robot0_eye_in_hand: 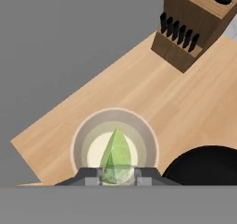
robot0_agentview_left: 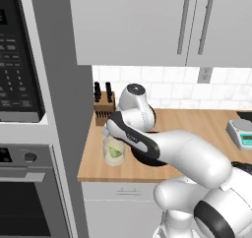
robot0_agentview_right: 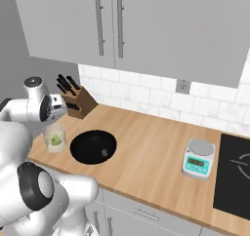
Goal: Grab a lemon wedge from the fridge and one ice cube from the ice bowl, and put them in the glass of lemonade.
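One gripper (robot0_eye_in_hand: 117, 177) is seen directly over one glass of lemonade (robot0_eye_in_hand: 115, 146), its two fingertips (robot0_eye_in_hand: 94, 177) pressed onto one clear ice cube (robot0_eye_in_hand: 118, 174). One lemon wedge (robot0_eye_in_hand: 117, 150) is already seen inside the glass, which stands at the counter's (robot0_agentview_right: 161, 147) left front corner. Just beside it one ice bowl (robot0_agentview_right: 93, 146) is placed, with one small lump in it. Further back, one knife block (robot0_agentview_right: 79, 102) and one scale (robot0_agentview_right: 198, 158) are seen.

Arm (robot0_agentview_left: 162, 148) bent low, reaching forward-left; jaws closed, pointing down.
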